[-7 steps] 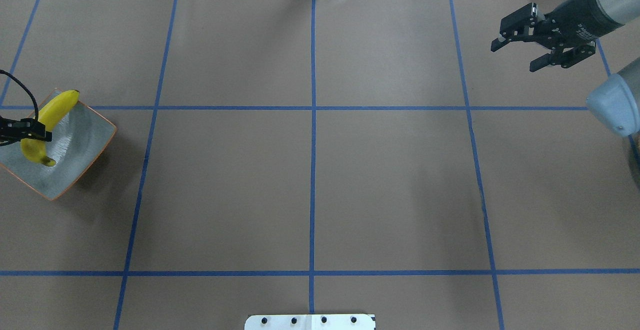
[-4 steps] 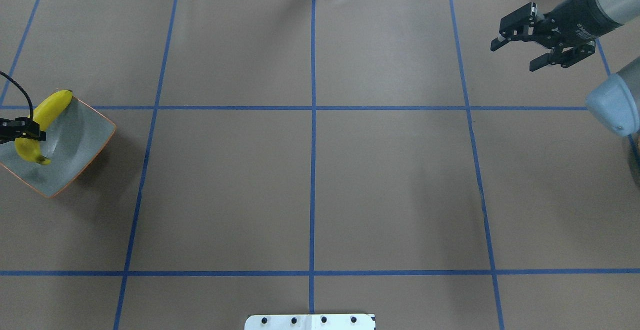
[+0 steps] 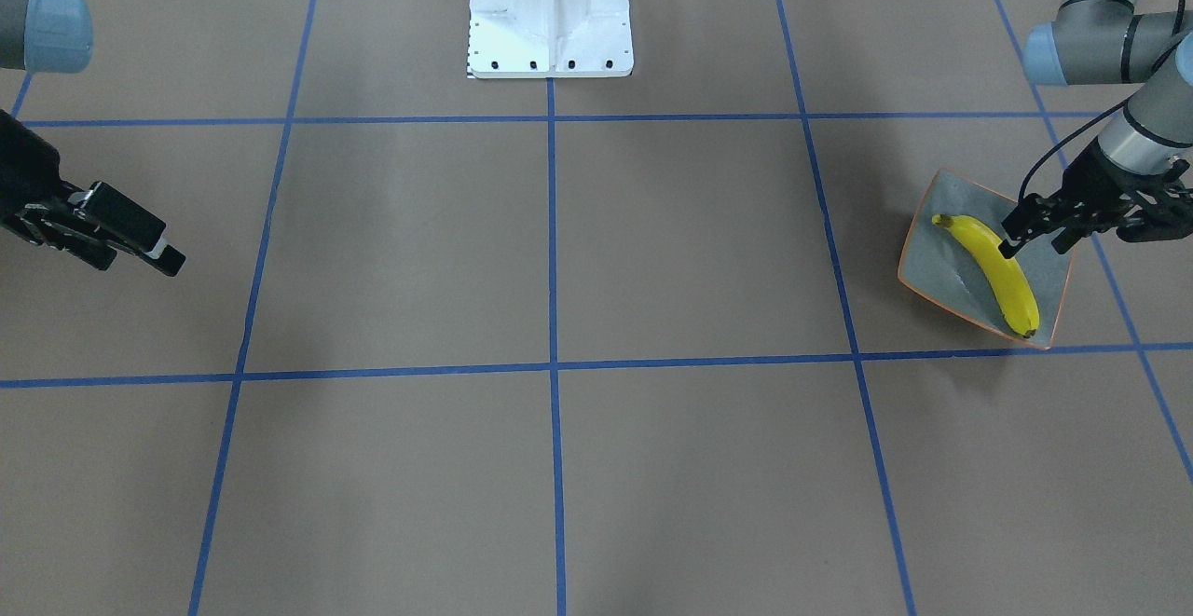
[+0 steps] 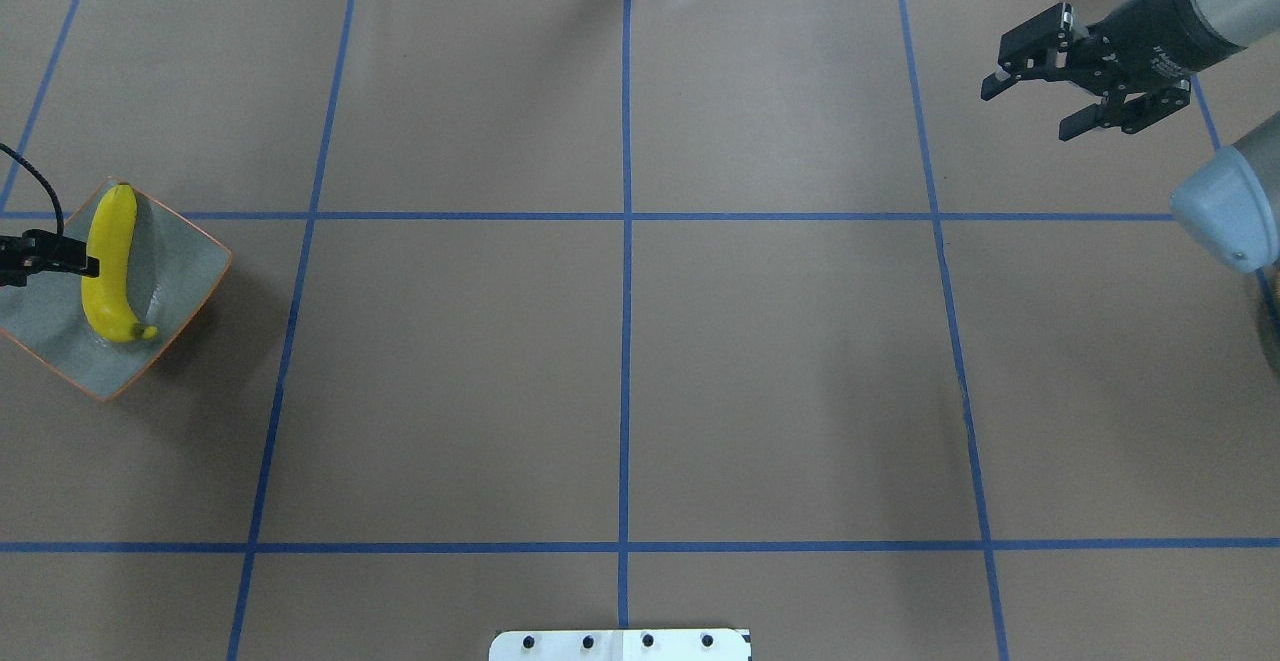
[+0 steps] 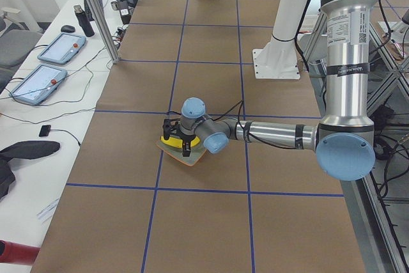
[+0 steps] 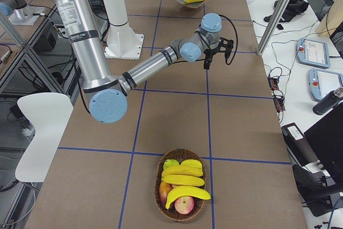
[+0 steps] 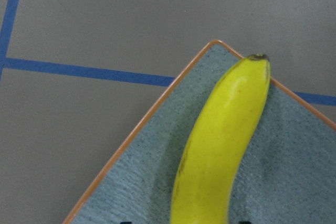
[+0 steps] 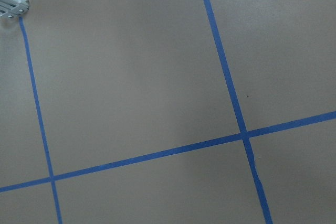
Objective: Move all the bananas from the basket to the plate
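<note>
The left gripper [image 3: 1035, 243] hangs low over the plate [image 3: 937, 266], which sits near the tabletop's [image 4: 780, 371] edge on the robot's left. Its fingers [image 3: 1018, 232] are spread wider than the banana [image 3: 995, 276] and grip nothing. In the left wrist view only two dark tips peek in at the bottom edge, one on each side of the fruit, with clear gaps between them and the yellow skin. From the front-facing view one fingertip sits right against the banana's upper flank, but whether it actually touches cannot be told.

The banana lies flat on the plate's grey-green surface. It runs roughly from corner to corner, and its dark tip reaches the orange rim at the corner.

The right gripper [image 4: 1027, 114] hangs above bare tabletop at the far right. Its fingers are wide apart and empty.

In the right-side view a wicker basket [image 6: 179, 217] stands near the tabletop's end on the robot's right, well apart from the plate. It holds more bananas [image 6: 184, 180] lying on top of some apples [image 6: 184, 204].
</note>
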`<state>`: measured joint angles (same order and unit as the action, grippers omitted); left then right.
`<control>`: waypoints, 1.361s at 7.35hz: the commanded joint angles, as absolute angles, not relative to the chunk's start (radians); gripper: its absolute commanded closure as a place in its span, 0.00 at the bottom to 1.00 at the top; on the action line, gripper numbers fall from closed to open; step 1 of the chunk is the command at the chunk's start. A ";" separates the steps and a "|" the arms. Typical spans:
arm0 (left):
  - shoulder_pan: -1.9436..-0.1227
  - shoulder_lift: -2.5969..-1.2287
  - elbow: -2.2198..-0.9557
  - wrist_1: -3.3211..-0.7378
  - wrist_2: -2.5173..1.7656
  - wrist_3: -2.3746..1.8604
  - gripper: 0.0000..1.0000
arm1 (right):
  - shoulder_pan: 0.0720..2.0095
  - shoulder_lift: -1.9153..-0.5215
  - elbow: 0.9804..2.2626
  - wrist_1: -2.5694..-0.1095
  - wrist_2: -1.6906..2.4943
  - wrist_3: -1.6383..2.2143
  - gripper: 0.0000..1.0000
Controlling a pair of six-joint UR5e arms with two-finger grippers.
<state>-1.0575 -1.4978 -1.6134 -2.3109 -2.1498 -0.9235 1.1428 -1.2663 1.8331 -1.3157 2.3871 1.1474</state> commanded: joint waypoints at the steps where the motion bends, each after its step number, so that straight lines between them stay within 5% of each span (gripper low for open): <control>1: -1.086 -1.497 -1.620 -2.310 -2.190 -0.923 0.01 | 1.143 -1.266 1.833 -1.316 2.388 1.147 0.00; 4: -1.205 -1.513 -1.643 -2.330 -2.344 -0.885 0.01 | 1.175 -1.322 1.833 -1.315 2.390 1.096 0.00; 10: -1.279 -1.453 -1.664 -2.349 -2.345 -0.675 0.00 | 1.384 -1.663 1.821 -1.321 2.276 0.539 0.00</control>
<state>-1.2764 -1.4546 -1.6587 -2.3484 -2.3460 -0.6701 1.3657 -1.6091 1.8224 -1.3178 2.3520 0.6010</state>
